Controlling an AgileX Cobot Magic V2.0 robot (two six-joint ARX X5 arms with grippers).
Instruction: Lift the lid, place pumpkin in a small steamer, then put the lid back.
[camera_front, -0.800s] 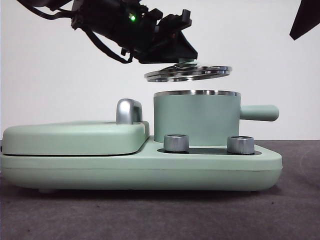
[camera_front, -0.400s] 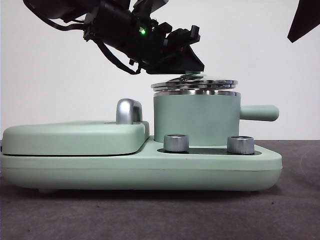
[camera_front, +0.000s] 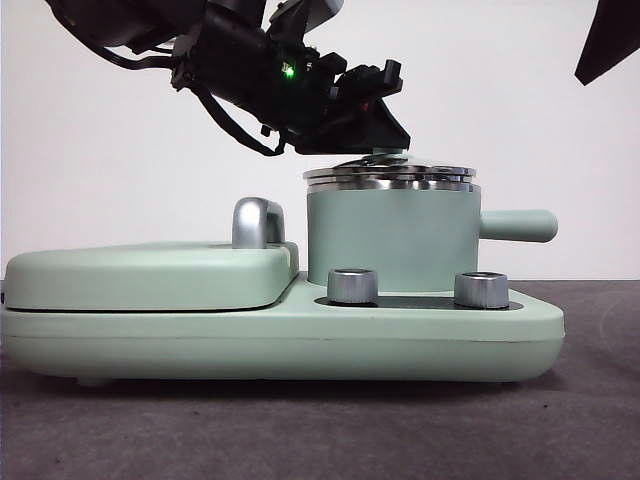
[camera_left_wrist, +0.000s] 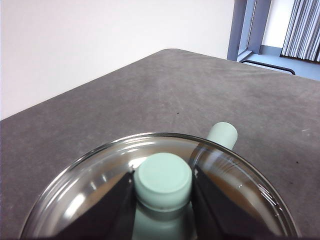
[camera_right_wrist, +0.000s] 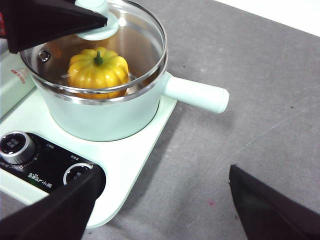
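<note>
A: Mint-green small steamer (camera_front: 390, 240) stands on a mint-green cooker base (camera_front: 280, 335), its stubby side handle (camera_front: 518, 225) sticking out level to one side. Two silver dials (camera_front: 352, 286) sit on the base in front of the pot.

B: Where is the lid?

A: Glass lid (camera_front: 390, 174) with a steel rim rests on the pot's rim, roughly level. From the right wrist view it looks not quite seated, though the far edge is hidden.

B: And the pumpkin?

A: Yellow-orange pumpkin (camera_right_wrist: 98, 70) sits inside the pot, seen through the glass, green stem pointing up.

B: What are the arms doing?

A: Left gripper (camera_left_wrist: 163, 197) comes in from above, its two black jaws clamped either side of the lid's mint-green knob (camera_left_wrist: 163, 175). Right gripper (camera_right_wrist: 159, 212) hangs above the table beside the base, jaws spread wide, holding nothing.

B: Anything else?

A: Flat mint-green rectangular cover (camera_front: 150, 272) with a silver handle (camera_front: 258, 222) lies beside the pot, on the same base. Everything stands on a dark grey table (camera_front: 320, 430)
</note>
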